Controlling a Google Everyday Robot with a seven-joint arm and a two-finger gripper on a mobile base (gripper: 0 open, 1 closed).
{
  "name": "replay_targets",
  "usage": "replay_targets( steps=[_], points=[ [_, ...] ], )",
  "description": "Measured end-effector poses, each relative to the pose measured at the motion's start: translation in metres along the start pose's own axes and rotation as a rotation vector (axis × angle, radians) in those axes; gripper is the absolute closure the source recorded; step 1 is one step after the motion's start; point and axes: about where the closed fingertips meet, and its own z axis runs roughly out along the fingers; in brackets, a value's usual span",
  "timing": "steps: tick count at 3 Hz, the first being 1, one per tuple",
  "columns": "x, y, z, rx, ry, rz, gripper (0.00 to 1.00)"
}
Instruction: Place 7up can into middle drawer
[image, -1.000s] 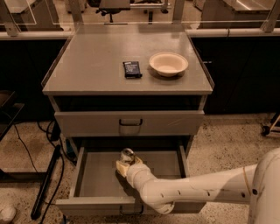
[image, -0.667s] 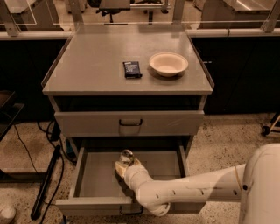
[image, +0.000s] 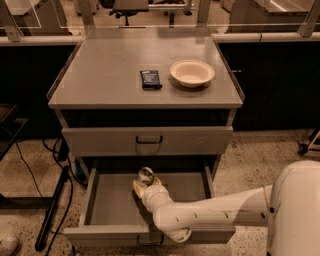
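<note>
The middle drawer (image: 111, 201) is pulled open, a wide grey tray below the shut upper drawer (image: 100, 141). The 7up can (image: 145, 175), silver top showing, sits tilted over the tray's back middle. My gripper (image: 144, 186) is inside the drawer, right at the can, with cream fingers closed around the can's lower part. My white arm (image: 210, 215) reaches in from the lower right, over the drawer's front edge. The can's body is mostly hidden by the gripper.
A cream bowl (image: 192, 73) and a flat dark packet (image: 150, 79) lie on the grey cabinet top (image: 100, 75). A dark stand and cables (image: 52, 207) are on the floor to the left. My white base (image: 297, 210) fills the lower right.
The gripper and can stay at nearly the same spot in the drawer. My arm's elbow and base have shifted a little at the lower right.
</note>
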Motion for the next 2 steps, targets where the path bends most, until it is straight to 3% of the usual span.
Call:
replay_targets(
  steps=[1,2],
  points=[
    [-0.0096,-0.0115,0.0204,0.019,-0.012,-0.014,1.0],
    [-0.0096,-0.0115,0.0204,0.019,-0.012,-0.014,1.0]
  ],
)
